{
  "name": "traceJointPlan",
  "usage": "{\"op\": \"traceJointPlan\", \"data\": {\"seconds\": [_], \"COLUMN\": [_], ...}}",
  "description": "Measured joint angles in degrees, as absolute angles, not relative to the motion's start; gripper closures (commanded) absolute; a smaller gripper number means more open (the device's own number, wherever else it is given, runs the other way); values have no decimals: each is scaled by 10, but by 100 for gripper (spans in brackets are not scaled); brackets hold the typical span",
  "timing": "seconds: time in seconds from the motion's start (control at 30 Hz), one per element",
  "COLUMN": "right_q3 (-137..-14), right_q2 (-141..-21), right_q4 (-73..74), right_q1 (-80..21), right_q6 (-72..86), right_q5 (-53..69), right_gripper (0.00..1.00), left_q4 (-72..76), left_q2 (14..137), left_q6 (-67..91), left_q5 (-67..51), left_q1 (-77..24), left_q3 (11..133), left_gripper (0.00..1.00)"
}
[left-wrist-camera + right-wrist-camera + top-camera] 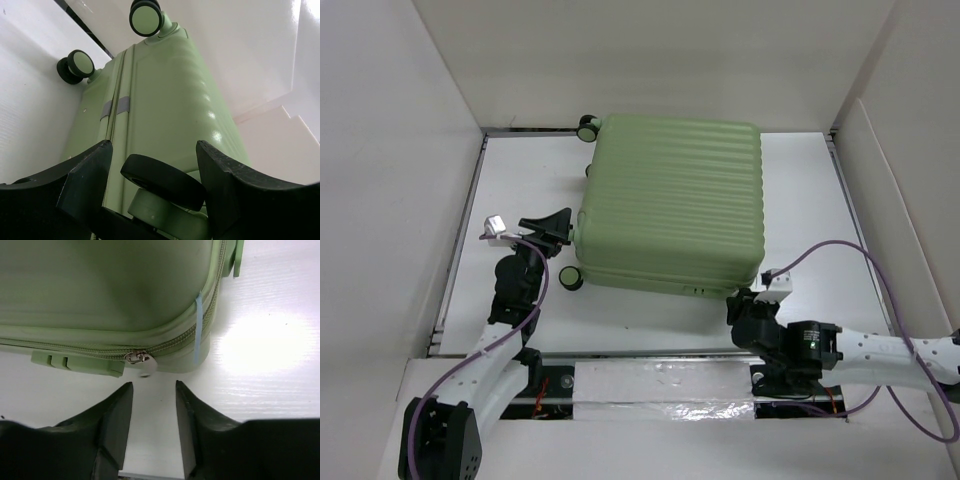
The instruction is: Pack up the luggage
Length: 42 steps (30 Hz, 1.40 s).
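Observation:
The luggage [675, 200] is a pale green ribbed suitcase lying flat and zipped nearly shut in the middle of the white table. It also shows in the left wrist view [165, 95] and the right wrist view [100, 290]. My left gripper [560, 228] is closed on a black wheel at its left side, holding it between both fingers [152, 147]. My right gripper [735, 298] is open and empty at the near right corner. Its fingers [154, 387] sit just short of the silver zipper pull [142, 362].
White walls enclose the table on the left [390, 200], back and right. Two more wheels [146, 17] stick out at the suitcase's far left corner. A green lock tab [75, 364] sits left of the zipper pull. A foil strip [660, 385] runs along the near edge.

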<state>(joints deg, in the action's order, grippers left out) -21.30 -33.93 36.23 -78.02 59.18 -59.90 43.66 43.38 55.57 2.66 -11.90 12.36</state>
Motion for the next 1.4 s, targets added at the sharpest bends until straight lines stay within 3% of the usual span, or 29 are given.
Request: {"op": "traceJointPlan", "data": {"seconds": [0.1, 0.3, 0.5, 0.63, 0.9, 1.13, 1.27, 1.4], "right_q3": [-213, -211, -194, -166, -156, -148, -161, -245], "right_q2": [-347, -353, -351, -357, -396, -446, -538, -664], "right_q4": [352, 308, 233, 145, 30, -55, -134, -119], "right_q1": [-780, -780, -766, -732, -719, -715, -721, -739], "right_q6": [580, 521, 401, 314, 201, 158, 143, 107], "right_q5": [-601, -630, -654, -653, -653, -638, -615, -631], "right_gripper": [46, 51, 63, 78, 99, 100, 100, 100], "left_q4": [444, 454, 456, 456, 457, 493, 524, 544], "left_q2": [441, 455, 456, 455, 453, 453, 460, 465], "left_q6": [556, 556, 555, 555, 552, 551, 551, 547], "left_q5": [27, 32, 32, 32, 34, 27, 20, 28], "left_q1": [-119, -119, -119, -119, -119, -117, -113, -101], "left_q3": [124, 124, 124, 124, 122, 100, 88, 86], "left_gripper": [100, 100, 100, 100, 100, 100, 100, 100]}}
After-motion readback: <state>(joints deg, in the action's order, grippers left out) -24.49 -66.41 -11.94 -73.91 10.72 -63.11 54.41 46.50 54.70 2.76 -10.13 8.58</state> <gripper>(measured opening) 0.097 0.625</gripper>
